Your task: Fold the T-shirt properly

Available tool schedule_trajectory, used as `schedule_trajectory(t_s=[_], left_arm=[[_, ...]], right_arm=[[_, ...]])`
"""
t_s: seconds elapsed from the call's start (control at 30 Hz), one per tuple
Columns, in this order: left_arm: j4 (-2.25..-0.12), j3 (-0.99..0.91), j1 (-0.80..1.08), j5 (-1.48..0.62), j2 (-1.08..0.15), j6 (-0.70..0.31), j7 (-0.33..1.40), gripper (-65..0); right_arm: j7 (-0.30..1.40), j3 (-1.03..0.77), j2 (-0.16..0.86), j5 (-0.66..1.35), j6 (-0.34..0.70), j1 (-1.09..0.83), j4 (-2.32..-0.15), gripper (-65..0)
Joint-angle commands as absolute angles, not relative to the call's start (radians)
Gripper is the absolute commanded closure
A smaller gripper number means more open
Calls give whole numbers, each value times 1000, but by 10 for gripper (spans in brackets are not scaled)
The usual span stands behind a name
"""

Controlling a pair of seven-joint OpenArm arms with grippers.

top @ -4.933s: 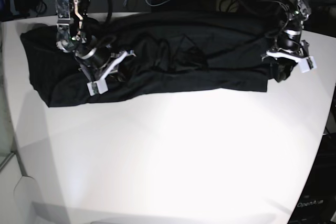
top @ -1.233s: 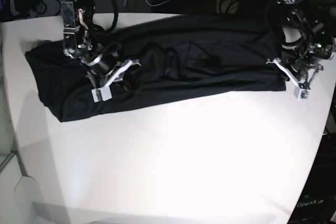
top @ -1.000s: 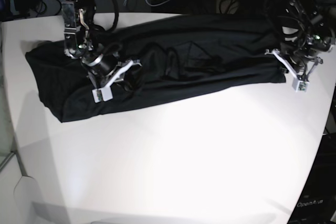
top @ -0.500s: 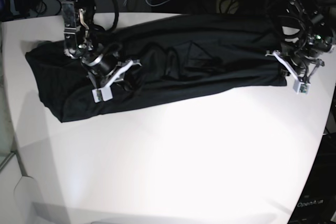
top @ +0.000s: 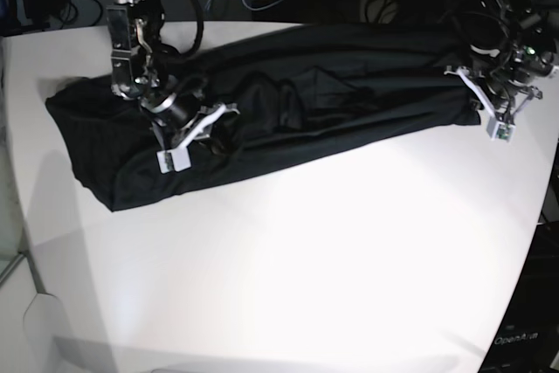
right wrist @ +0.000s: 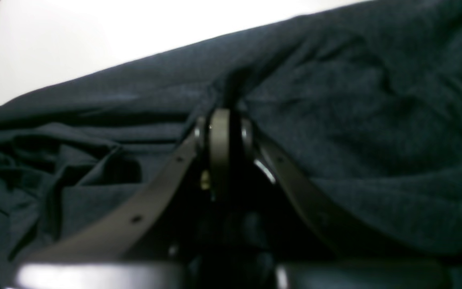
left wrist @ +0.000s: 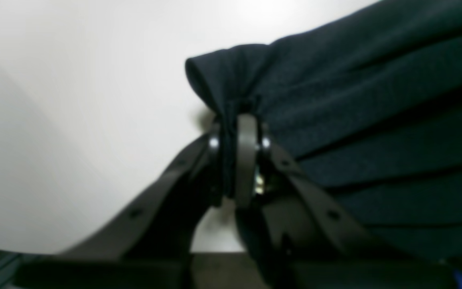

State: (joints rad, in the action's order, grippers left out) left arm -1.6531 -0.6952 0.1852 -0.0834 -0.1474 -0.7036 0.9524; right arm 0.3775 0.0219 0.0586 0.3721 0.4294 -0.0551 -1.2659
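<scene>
Base view: the T-shirt (top: 288,120) is lying as a long, rumpled black band across the far part of the white table (top: 306,259), running from the far right corner down toward the near left, where its bulkier end is resting. The right gripper (top: 194,133) is sitting on top of the garment, left of its middle, and is surrounded by cloth on every side. The left gripper (top: 486,109) is standing at the opposite, right-hand end of the band, just at the fabric's edge, with bare table beside it.

Left wrist view: the left gripper (left wrist: 241,132) is pinching a gathered fold of the T-shirt (left wrist: 375,120) with its jaws drawn close together; the cloth is fanning out in pleats to the right, while white table (left wrist: 74,100) is showing to the left.

Right wrist view: the right gripper (right wrist: 221,124) is likewise clamping a bunched ridge of the T-shirt (right wrist: 355,120), jaws narrow, with wrinkled fabric spreading on both sides and a strip of table (right wrist: 94,36) showing beyond.
</scene>
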Motion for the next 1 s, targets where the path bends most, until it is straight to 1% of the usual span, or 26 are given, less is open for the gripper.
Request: schedule_trajectory(t_s=[0.0,0.17,0.23,0.4,0.47,0.57,0.67,0.77,0.97], left_arm=[[-1672,-688,177,-54,-168,-698,938,-30],[-1672,-599,179,119,-166,-698,938,-30],[-1672,-591,179,150,-159,-698,938,-30],[-1661,-595,137,150,-153,-698,935,-30],[-1661,-596,116,157,-140,-698,915,-30],[-1661,-596,105,157,-136,-698,860,-30],[-1659,-591,94,157,-130,-698,842,-30],[-1638,-595,77,159,-119,-698,842,-30],[-1592,-596,56,159,-117,-698,840,-30]], right_arm=[[503,27,62,289,390,-64,-1242,-25],[503,27,61,289,390,-54,-1241,-25],[503,27,59,289,390,-53,-1241,-25],[503,24,62,289,390,-36,-1237,-25],[503,22,62,289,389,-27,-1204,-25],[503,22,64,289,344,5,-1162,-25],[501,24,64,289,338,12,-1152,-25],[478,22,64,289,334,30,-1148,-25],[475,21,64,289,332,91,-1052,-25]])
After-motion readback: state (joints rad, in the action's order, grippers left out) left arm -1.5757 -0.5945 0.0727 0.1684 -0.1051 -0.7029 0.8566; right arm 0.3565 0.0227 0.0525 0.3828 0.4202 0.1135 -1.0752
